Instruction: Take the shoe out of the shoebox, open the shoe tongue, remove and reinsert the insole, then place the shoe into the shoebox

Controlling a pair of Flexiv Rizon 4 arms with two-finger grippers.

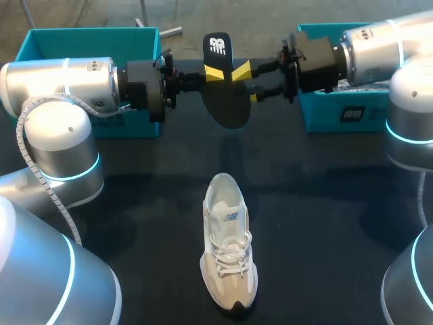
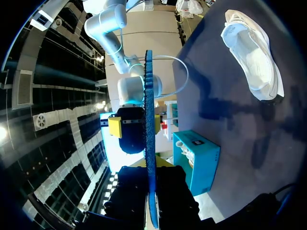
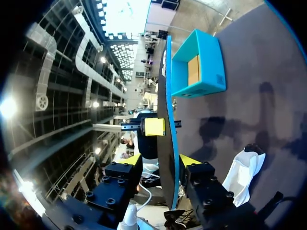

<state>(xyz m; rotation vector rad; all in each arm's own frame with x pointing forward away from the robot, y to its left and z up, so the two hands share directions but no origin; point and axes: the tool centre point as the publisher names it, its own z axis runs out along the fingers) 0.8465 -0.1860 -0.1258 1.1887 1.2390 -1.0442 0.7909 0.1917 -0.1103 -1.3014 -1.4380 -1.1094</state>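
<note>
Dark tabletop (image 1: 325,217), with one open teal shoebox (image 1: 88,32) at the far left and a second teal box (image 1: 338,115) at the far right. I cannot tell which of the two is the lid.

- Shoe (image 1: 229,250): white, upright on its sole, at mid-tabletop on the near side. Long axis runs far to near. The heel opening faces the boxes and the toe faces the robot. Nothing touches it.
- Insole (image 1: 226,101): black, out of the shoe and held in the air between the two arms, well above and beyond the shoe. Its long axis also runs roughly far to near, with the narrow printed end far and the broad end near. Judgement: its ends already match the shoe's heel and toe.
- Left hand (image 1: 214,74): closed down to the insole's thickness, pinching its left edge. The left wrist view shows the insole edge-on between the fingers.
- Right hand (image 1: 247,82): part open around the right edge, not yet clamped, one yellow tip on the upper face and one beneath.

Key relation: the shoe opening lies below the insole and toward the robot, near the midline, so neither arm is clearly closer.

Judgement: removal is done and reinsertion is next. The insole needs to come down and toward the robot, broad end first, into the opening. One hand probably has to steady the loose shoe.
</note>
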